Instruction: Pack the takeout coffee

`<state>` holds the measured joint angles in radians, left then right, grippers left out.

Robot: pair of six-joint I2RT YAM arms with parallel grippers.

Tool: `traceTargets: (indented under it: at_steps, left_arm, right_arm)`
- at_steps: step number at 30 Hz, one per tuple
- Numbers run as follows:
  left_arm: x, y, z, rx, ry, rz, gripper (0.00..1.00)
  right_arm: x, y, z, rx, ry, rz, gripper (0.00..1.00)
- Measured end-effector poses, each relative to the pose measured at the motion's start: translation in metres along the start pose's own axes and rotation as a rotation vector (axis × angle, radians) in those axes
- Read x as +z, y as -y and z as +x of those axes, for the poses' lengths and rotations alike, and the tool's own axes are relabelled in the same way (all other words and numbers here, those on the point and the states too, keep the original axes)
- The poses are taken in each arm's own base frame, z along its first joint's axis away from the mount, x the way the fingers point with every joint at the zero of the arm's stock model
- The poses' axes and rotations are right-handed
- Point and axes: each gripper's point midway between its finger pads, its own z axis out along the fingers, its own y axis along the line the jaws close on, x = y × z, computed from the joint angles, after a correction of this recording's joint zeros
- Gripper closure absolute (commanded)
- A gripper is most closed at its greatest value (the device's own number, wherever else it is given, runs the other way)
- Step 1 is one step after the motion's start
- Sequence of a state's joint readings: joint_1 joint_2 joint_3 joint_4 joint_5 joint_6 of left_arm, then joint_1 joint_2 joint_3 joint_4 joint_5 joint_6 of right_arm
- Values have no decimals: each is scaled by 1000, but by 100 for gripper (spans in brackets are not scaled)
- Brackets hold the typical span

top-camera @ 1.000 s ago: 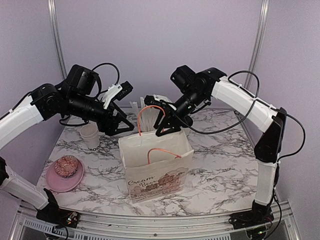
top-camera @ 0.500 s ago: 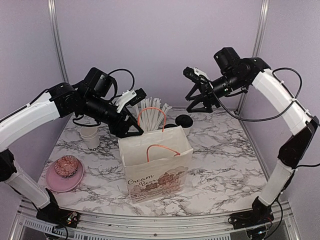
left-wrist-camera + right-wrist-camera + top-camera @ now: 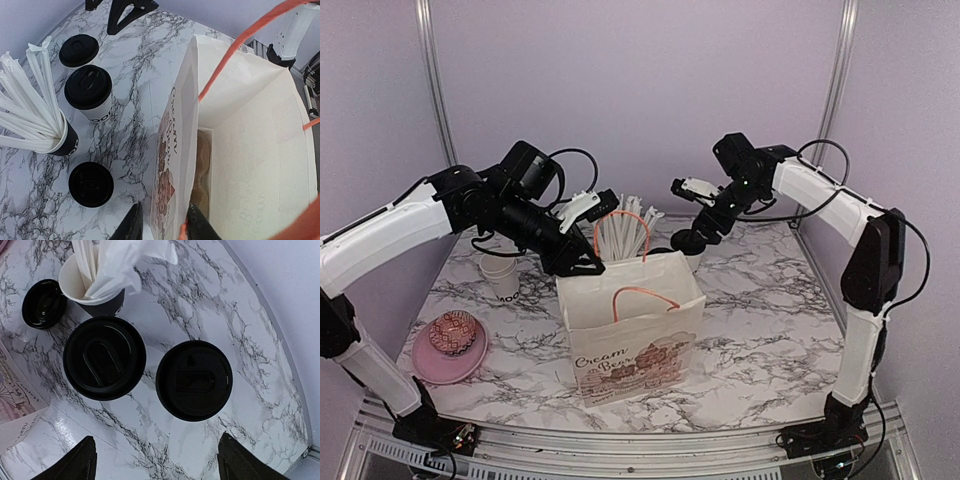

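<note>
Marble-pattern table (image 3: 760, 330). On it I see: white paper bag (image 3: 630, 340) standing near centre; pink plate (image 3: 460, 376) front-left; lidless white cups (image 3: 501, 272) behind that; black straw cup (image 3: 65, 142) behind the bag, three black lids (image 3: 194, 380) grouped round it, at least one capping a lettered white cup (image 3: 100, 112).

Pale lilac walls (image 3: 640, 90) close the space on 3 sides, with 2 silver metal posts (image 3: 433, 80) standing upright at the back corners. The table (image 3: 760, 340) has a white marble-patterned top veined in grey and black, slightly glossy. A metal rail (image 3: 620, 445) runs along its near edge. The light is soft and even
</note>
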<state>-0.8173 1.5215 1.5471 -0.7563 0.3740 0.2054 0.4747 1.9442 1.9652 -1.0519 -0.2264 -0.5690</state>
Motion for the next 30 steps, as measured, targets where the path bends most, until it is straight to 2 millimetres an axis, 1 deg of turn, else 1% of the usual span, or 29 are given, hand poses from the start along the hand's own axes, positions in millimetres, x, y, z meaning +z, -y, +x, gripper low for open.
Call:
traceTargets:
  at_steps: [3,4,7,10,17,25,30]
  left_arm:
    - [1,1,2,-11,-15,7,86]
    - [2,1,2,-9,-18,8,88]
    - [1,3,4,-18,-28,16,89]
    - [1,4,1,-13,-23,18,90]
    - [1,4,-1,-12,-24,20,95]
    - [2,4,-1,-12,-26,22,96]
    - [3,5,-1,-11,-26,24,96]
  right_arm:
    - [17,13,4,24,-27,8,15]
    - [21,18,4,32,-29,10,12]
    - [32,28,1,56,-23,6,8]
    - [38,33,0,72,-16,-5,7]
    - [54,36,1,90,-23,-24,7]
    - [74,36,9,102,-54,-44,8]
    - [80,37,11,105,-61,-48,9]
